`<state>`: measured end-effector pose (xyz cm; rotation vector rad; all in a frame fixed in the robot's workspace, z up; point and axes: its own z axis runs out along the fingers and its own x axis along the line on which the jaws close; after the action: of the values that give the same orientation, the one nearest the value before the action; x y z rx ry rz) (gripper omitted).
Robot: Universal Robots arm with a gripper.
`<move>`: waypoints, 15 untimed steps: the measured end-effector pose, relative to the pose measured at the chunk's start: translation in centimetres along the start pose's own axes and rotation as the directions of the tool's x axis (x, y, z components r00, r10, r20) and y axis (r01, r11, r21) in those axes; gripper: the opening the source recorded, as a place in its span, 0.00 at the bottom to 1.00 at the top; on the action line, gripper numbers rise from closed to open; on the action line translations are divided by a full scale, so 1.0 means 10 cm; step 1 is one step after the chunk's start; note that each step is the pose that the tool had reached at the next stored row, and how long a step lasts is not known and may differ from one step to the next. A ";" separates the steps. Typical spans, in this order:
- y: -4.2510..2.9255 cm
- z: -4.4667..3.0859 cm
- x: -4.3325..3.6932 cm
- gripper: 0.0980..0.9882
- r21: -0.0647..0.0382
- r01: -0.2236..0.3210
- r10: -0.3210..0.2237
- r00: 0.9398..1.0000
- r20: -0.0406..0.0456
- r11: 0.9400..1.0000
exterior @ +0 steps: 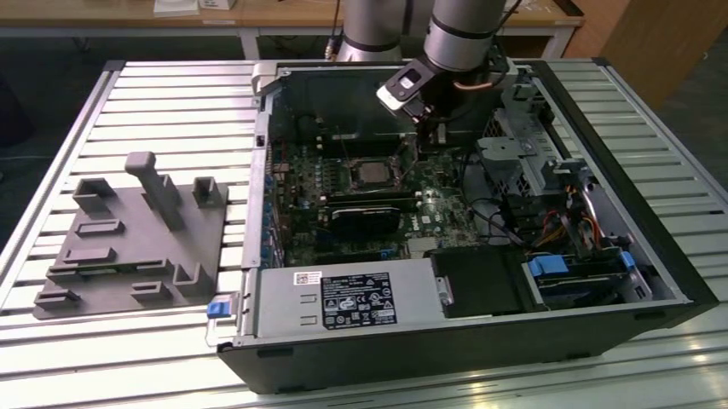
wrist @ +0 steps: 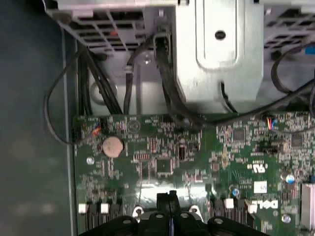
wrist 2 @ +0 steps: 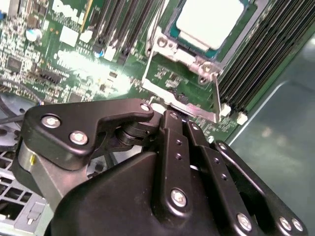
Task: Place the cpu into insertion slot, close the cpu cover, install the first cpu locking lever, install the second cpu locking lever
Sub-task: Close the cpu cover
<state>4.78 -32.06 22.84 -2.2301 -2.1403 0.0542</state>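
A: Where is the cpu (wrist 2: 209,22)?
B: Seated in the insertion slot (wrist 2: 171,33); the cpu cover (wrist 2: 197,110) stands tilted open beside it; the pincer (wrist 2: 179,117), pressed together, touches its free edge.

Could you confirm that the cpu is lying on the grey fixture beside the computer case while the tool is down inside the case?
Not quite: the cpu sits in the insertion slot, as the second wrist view shows, not on the grey fixture. The tool is indeed down inside the computer case.
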 end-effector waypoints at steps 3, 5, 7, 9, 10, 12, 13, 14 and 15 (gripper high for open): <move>-0.097 0.006 -0.004 0.01 -0.002 0.000 0.000 1.000 0.000 1.000; -0.170 0.010 -0.007 0.01 -0.004 0.000 0.000 1.000 0.000 1.000; -0.235 0.014 -0.010 0.01 -0.005 0.000 0.000 1.000 0.000 1.000; -0.292 0.017 -0.012 0.01 -0.006 0.000 0.000 1.000 0.000 1.000; -0.319 0.019 -0.014 0.01 -0.006 0.000 0.000 1.000 0.000 1.000; -0.357 0.022 -0.015 0.01 -0.007 0.000 0.000 1.000 0.000 1.000; -0.371 0.022 -0.016 0.01 -0.008 0.000 0.000 1.000 0.000 1.000; -0.386 0.023 -0.016 0.01 -0.011 0.000 0.000 1.000 0.000 1.000; -0.408 0.025 -0.017 0.01 -0.018 0.000 0.000 1.000 -0.001 1.000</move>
<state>0.69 -32.06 22.84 -2.2391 -2.1492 0.0346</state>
